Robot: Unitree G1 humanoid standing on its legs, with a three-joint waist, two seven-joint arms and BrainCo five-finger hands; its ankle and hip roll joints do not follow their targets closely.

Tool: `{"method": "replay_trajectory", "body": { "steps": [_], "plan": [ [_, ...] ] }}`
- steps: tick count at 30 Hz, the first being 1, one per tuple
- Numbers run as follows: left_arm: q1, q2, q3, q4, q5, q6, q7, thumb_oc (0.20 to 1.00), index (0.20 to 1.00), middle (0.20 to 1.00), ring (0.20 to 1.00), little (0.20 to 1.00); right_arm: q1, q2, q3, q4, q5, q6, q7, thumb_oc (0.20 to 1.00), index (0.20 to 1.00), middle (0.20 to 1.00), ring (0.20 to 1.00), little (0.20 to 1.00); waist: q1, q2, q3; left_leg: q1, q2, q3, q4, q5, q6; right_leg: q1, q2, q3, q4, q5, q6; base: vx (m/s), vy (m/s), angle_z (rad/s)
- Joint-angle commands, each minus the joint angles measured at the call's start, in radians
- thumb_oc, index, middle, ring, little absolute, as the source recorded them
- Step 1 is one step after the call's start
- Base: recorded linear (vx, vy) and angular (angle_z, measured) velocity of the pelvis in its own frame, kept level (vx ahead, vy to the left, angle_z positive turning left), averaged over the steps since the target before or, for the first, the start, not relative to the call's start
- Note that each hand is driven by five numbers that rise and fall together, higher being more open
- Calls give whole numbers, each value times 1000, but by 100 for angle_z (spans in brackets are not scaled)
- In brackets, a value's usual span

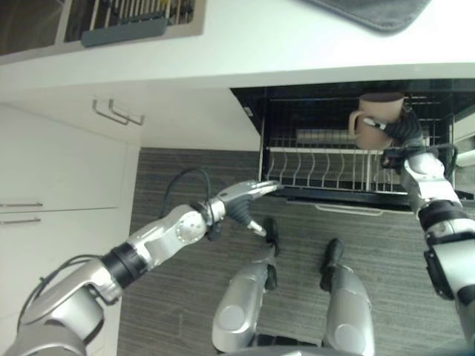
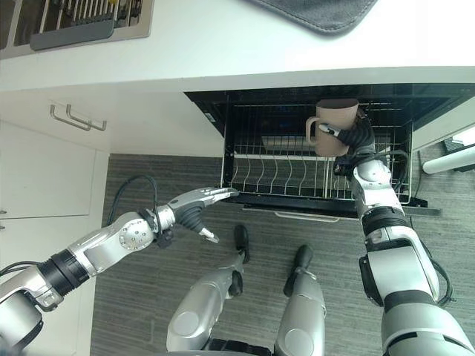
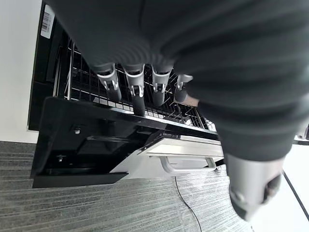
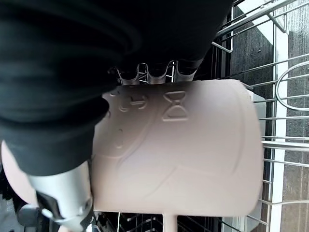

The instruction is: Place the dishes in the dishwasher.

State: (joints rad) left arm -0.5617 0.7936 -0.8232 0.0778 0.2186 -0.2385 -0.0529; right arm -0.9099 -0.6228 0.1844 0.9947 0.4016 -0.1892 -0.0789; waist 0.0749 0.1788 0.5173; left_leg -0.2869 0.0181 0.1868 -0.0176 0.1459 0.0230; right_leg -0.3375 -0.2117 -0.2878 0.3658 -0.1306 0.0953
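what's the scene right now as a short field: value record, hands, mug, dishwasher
right hand: shut on the pink mug, holding it over the rack
pink mug: held above the rack, handle toward the robot's left
left hand: open, fingers straight, at the rack's front left corner
dishwasher rack: pulled out, white wire tines, front section bare
dishwasher: open, under the white countertop

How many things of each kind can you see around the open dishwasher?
Pink ceramic mug, held in the right hand: 1
White wire dish rack in the black dishwasher: 1
Grey cloth mat on the white countertop: 1
Silver cabinet handles: 4
Total: 7
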Motion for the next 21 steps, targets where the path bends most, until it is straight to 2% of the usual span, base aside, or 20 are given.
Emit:
{"method": "replay_trajectory", "body": {
  "steps": [1, 8, 10, 12, 14, 21],
  "plan": [
    [23, -9, -62, 16, 50, 14, -17, 1000, 1000, 1000, 1000, 1000, -117, -71, 11, 2, -23, -51, -53, 200, 200, 200, 200, 200, 5, -18, 3, -23, 54, 2, 108, -140, -93, -18, -12, 62, -199, 141, 74, 0, 0, 0],
    [27, 1, -70, 17, 53, 10, 1, 1000, 1000, 1000, 1000, 1000, -161, -89, 31, 13, -18, -57, -120, 200, 200, 200, 200, 200, 7, -10, 3, -51, 56, 8, 113, -137, -97, -51, -12, 63, -189, 141, 73, -8, 3, 0],
    [36, -5, -70, 16, 58, 9, 12, 1000, 1000, 1000, 1000, 1000, -157, -92, 18, 12, -34, -77, -190, 200, 200, 200, 200, 200, 5, -7, 3, -56, 57, 14, 116, -138, -98, -60, -13, 64, -185, 139, 73, -15, 47, -3],
    [39, -8, -71, 15, 60, 10, 15, 1000, 1000, 1000, 1000, 1000, -155, -93, 14, 11, -36, -76, -204, 200, 200, 200, 200, 200, 4, -6, 3, -56, 57, 16, 116, -138, -98, -61, -13, 65, -184, 139, 73, -8, 32, -6],
    [45, -15, -75, 17, 64, 11, 31, 1000, 1000, 1000, 1000, 1000, -149, -98, -8, 20, -31, -91, -264, 200, 200, 200, 200, 200, 1, -4, 3, -56, 58, 23, 117, -138, -98, -65, -14, 65, -181, 140, 74, -15, 40, -9],
    [51, -18, -83, 18, 69, 15, 57, 1000, 1000, 1000, 1000, 1000, -141, -108, -24, 34, -29, -69, -287, 200, 200, 200, 200, 200, -1, 0, 3, -60, 63, 36, 119, -137, -99, -74, -19, 64, -178, 143, 77, -14, 9, -2]
  ]
}}
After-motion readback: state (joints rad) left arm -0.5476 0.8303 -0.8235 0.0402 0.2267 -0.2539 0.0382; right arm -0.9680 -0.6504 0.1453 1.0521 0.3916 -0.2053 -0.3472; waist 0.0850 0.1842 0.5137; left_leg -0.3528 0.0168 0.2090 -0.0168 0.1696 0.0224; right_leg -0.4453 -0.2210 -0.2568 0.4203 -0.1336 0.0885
